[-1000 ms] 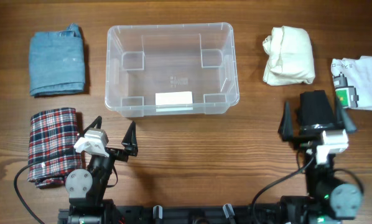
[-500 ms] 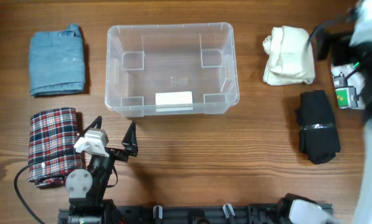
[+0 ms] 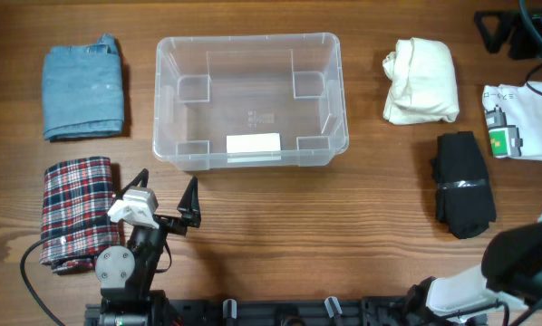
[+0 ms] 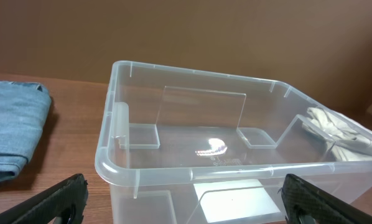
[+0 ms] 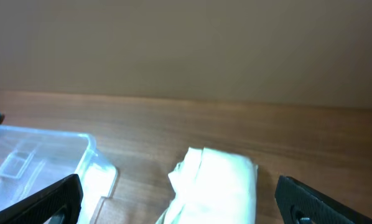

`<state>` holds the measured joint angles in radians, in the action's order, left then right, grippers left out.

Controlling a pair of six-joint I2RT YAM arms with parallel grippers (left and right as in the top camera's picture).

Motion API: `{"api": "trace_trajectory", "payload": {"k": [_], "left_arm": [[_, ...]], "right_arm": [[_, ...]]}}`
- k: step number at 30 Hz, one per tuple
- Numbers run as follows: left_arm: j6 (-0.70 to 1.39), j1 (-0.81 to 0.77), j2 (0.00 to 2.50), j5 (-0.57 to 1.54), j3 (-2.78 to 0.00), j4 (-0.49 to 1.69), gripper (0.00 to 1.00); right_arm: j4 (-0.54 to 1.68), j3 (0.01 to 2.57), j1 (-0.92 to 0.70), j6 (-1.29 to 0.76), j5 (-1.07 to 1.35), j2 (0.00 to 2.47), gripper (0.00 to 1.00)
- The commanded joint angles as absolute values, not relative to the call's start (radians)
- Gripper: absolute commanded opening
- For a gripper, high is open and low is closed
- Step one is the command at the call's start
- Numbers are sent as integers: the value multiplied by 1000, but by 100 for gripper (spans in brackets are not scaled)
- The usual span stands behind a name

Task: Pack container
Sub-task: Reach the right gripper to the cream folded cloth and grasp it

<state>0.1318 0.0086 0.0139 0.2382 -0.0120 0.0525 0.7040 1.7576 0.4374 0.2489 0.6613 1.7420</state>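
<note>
While your left gripper (image 3: 169, 188) sits with fingers spread, the container (image 3: 249, 39) stands just ahead of it; your right gripper (image 5: 180, 198), likewise spread, has the container off to its left.

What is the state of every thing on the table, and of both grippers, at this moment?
container, upright, no lid, empty
blue cloth, folded
plaid cloth, folded
cream cloth, loosely bundled
black cloth, folded
white printed cloth, folded
left gripper, jaws open, holding nothing
right gripper, jaws open, holding nothing
</note>
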Motion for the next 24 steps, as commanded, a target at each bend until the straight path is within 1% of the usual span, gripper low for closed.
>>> {"api": "trace_trajectory", "payload": {"k": [1,2,6,11,24], "left_arm": [[112,16,7,254,-6,53,100],[112,16,7,254,-6,53,100],[112,16,7,254,-6,53,100],[112,16,7,254,-6,53,100],[112,16,7,254,-6,53,100]], "right_arm": [[707,1774,429,245,616,1879,100],[690,1774,429,215,606,1921,100],[665,1774,429,217,586,2009,100],[663,1774,429,223,501,2111,100],[673,1774,412,288,504,2288,100]]}}
